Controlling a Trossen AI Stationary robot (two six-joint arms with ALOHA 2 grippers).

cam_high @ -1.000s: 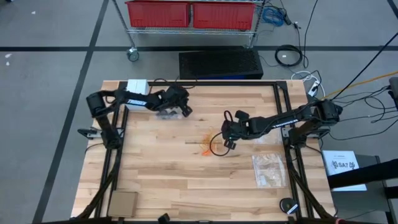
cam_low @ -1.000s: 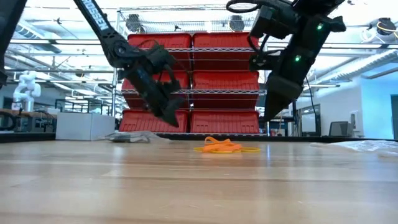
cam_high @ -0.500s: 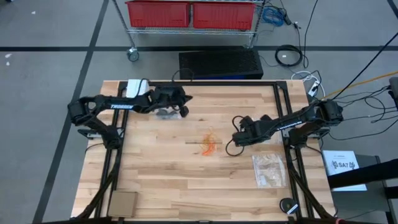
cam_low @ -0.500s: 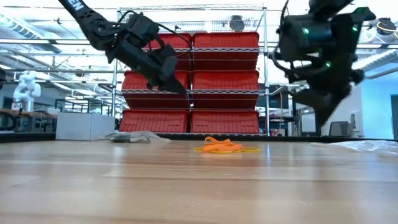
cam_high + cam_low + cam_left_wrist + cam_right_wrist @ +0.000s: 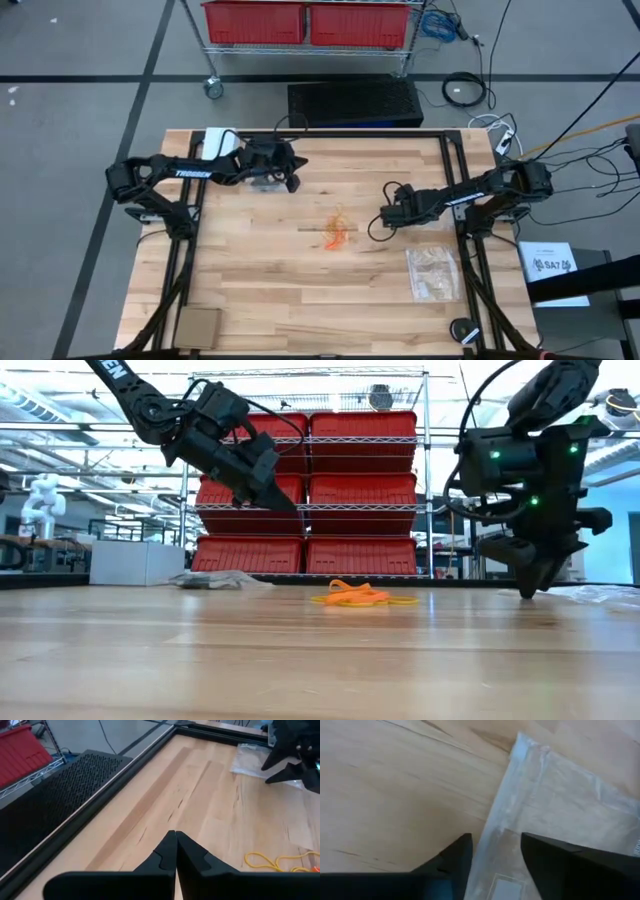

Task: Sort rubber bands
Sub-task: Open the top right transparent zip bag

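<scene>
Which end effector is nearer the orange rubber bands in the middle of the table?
The right end effector, low beside the rubber bands, over a clear bag. The left end effector is raised, farther off toward the table's back edge.

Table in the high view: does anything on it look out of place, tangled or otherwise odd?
Only the rubber bands: orange loops lie tangled in one heap at the middle of the table, apart from the clear bags. The left gripper is shut and raised; the right gripper is open over a clear bag's edge.
</scene>
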